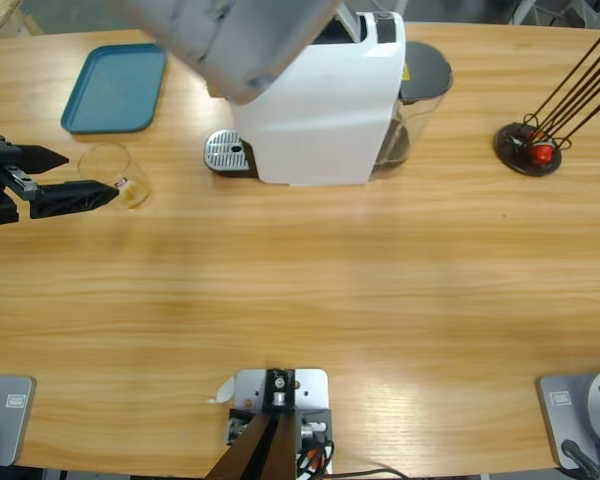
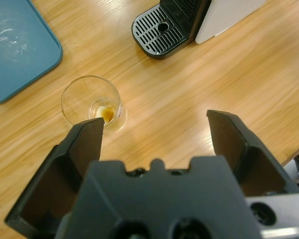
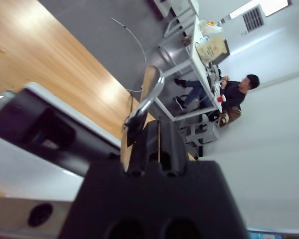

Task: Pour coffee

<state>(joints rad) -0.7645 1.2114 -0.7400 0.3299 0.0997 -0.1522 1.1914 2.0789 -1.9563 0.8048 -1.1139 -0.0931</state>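
Observation:
A clear glass tumbler [image 2: 92, 102] stands on the wooden table near the left end, also in the high view [image 1: 113, 172]. A small pool of brown coffee [image 2: 108, 114] lies in its bottom. My left gripper [image 2: 157, 122] is open and hovers just short of the tumbler, which sits ahead of one fingertip; from above, this gripper [image 1: 88, 173] comes in from the left edge. The white coffee machine [image 1: 320, 100] stands at the back with its black drip tray [image 2: 162, 30] bare. My right gripper [image 3: 157, 142] is shut above the machine's top, beside a silver lever [image 3: 143, 107].
A blue tray [image 1: 115, 88] lies at the back left, behind the tumbler. A dark stand with sticks [image 1: 528, 148] sits at the back right. The right arm's silver elbow [image 1: 240, 40] hangs over the machine. A seated person [image 3: 236, 92] shows far off in the room.

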